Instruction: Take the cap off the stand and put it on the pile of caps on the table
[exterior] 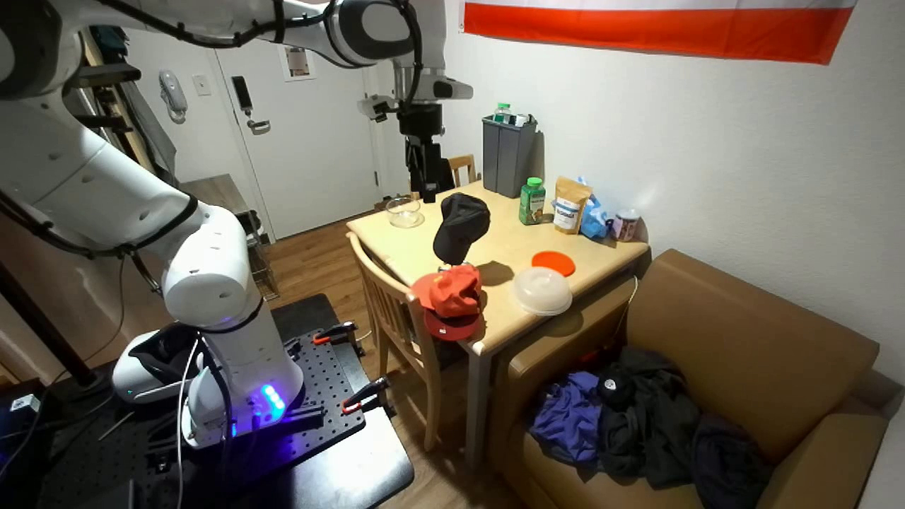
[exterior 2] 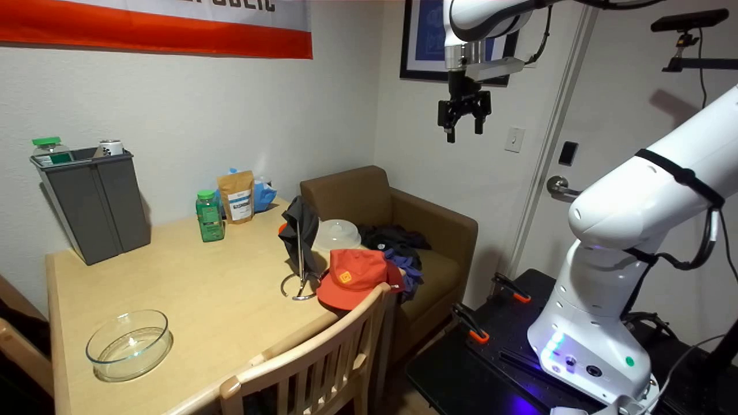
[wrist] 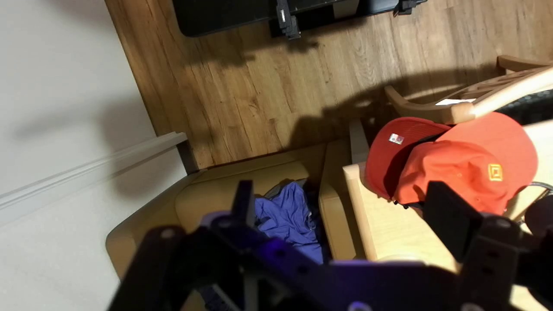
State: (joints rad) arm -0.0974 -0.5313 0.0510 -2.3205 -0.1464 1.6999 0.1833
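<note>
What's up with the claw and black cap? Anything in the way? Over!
Claw open, empty, up high. Black cap on metal stand, red cap pile beside it. Chair back close by, might get in the way.

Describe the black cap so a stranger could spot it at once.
Start at the light wooden table beside the brown armchair, and go to the corner where the pile of red caps lies. Right next to that pile is a thin metal stand, with the black cap hung over its top. Unlike those red caps, it is black and held up off the tabletop.
</note>
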